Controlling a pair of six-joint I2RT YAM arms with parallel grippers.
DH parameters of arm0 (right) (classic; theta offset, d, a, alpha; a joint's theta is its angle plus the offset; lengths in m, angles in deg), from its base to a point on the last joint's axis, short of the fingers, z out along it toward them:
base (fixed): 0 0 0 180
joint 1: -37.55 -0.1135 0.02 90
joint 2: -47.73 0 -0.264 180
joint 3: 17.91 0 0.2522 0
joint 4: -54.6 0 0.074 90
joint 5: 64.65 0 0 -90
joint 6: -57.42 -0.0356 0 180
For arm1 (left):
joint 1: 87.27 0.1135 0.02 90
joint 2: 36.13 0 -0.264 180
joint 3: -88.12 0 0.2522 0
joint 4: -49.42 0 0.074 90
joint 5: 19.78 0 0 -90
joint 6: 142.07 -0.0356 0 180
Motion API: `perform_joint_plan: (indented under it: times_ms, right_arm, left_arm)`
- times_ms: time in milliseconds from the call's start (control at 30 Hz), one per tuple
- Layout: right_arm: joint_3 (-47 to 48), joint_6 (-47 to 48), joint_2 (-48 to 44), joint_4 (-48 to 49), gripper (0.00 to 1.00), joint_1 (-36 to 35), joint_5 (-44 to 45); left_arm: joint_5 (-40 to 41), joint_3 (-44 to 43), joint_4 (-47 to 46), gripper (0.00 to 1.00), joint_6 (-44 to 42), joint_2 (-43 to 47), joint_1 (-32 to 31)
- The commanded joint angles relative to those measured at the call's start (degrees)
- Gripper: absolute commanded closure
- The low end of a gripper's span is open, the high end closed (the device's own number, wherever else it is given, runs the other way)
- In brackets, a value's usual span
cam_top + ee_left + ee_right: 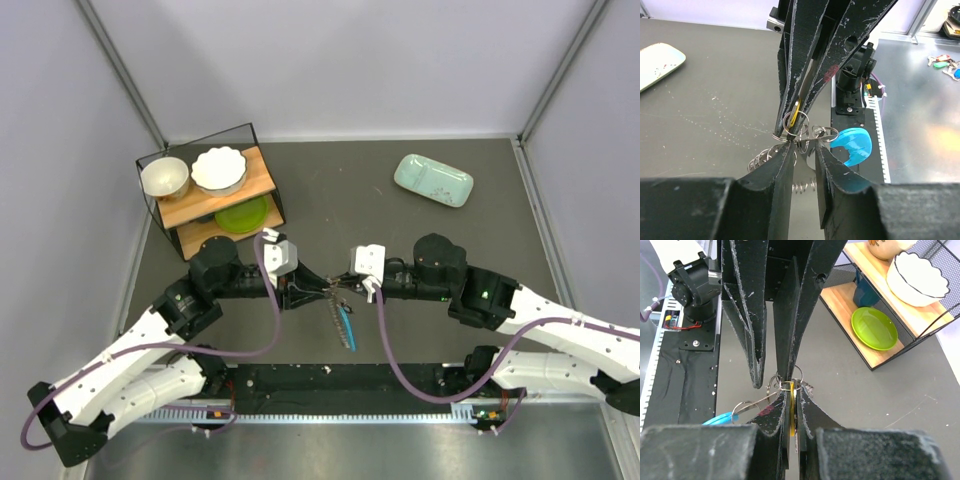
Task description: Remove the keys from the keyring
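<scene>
My two grippers meet tip to tip above the table's near middle. My right gripper [347, 290] [792, 390] is shut on a thin yellow key [791, 412], held edge-on, with small silvery rings [790, 384] at its tip. My left gripper [322, 291] [804, 146] is open; one of its fingers [787, 340] rests against those rings, the other [747, 320] stands apart. The coiled-wire keyring [760, 159] hangs below the rings. The blue-covered key [347, 330] [852, 145] dangles from it.
A black wire rack [160, 215] with wooden shelves stands at the back left, holding two bowls [218, 168] and a green plate [243, 214] [874, 328]. A pale green tray [433, 180] lies at the back right. More keys [944, 64] lie on the metal ledge.
</scene>
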Motion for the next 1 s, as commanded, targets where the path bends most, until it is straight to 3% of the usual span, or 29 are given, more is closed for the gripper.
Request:
perform_joint_plan:
  times_ms: [0,300,400,567,767,967]
  right_arm:
    - [0.1,-0.67,-1.29,5.59,1.0,0.05,-0.24]
    - [-0.51,-1.02,-0.58,7.17,1.0,-0.04,-1.04]
    - [-0.17,-0.93,-0.32,7.27,1.0,-0.04,-0.95]
    - [0.54,-1.63,-0.23,6.83,1.0,-0.04,0.71]
    - [0.19,-2.16,-1.28,5.95,1.0,0.05,0.46]
    - [0.27,-1.73,-1.81,3.67,1.0,0.05,2.91]
  left_arm:
    - [-2.75,-1.3,-3.66,0.72,1.12,-0.55,-0.27]
    - [-1.25,-0.43,-7.06,0.65,4.54,-0.72,-0.27]
    - [-3.19,-0.77,-7.7,0.71,5.52,-1.69,-0.27]
    - [-3.11,-0.43,-7.7,1.0,6.05,-1.52,-0.19]
    - [-4.07,0.89,-10.6,1.0,7.1,-0.28,-0.27]
    - [-4.77,-1.04,-7.18,1.0,3.94,-1.16,-0.27]
